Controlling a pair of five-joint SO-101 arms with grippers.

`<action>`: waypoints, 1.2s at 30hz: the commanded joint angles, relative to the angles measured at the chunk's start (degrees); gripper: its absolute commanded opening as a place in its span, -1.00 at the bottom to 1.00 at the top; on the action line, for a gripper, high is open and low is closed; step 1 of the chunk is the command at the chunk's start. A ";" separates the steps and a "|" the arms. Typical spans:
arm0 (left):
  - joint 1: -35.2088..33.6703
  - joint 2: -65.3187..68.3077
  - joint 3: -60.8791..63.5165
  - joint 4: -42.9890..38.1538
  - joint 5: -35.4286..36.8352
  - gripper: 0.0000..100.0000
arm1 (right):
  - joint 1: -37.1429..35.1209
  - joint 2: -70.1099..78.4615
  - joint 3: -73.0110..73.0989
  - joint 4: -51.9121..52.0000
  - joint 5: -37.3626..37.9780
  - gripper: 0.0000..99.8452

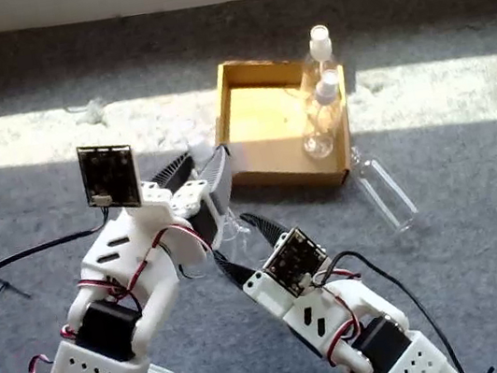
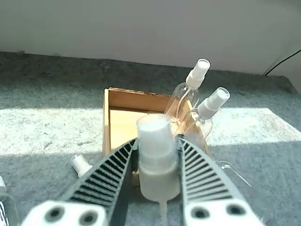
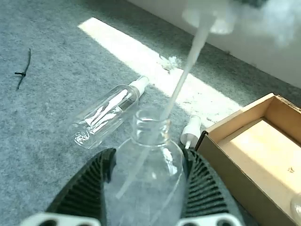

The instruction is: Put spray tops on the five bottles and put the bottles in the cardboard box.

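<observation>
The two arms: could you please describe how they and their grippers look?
The left arm and right arm have white shells with slots and holes, black motors, and red and black wires. The left gripper and right gripper have black ribbed fingers. A dark square board tops each wrist.

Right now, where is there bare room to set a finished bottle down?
The cardboard box is bare across its left half; two capped bottles stand along its right wall. Carpet beyond the bottle lying right of it is open. Crowded: off the box's left corner, left gripper, right gripper, another lying bottle, a loose spray top.
</observation>
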 commanded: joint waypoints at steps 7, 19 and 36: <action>1.71 -0.66 2.24 4.22 -4.31 -0.98 | 4.97 -0.57 -0.57 -1.54 -0.62 -0.99; 9.89 -0.22 3.74 5.01 -10.90 -0.98 | 4.97 -0.57 -0.48 -1.54 -0.62 -0.99; 8.13 -0.75 1.71 11.60 -15.38 -0.64 | 4.97 -0.57 -0.48 -1.54 -0.62 -0.99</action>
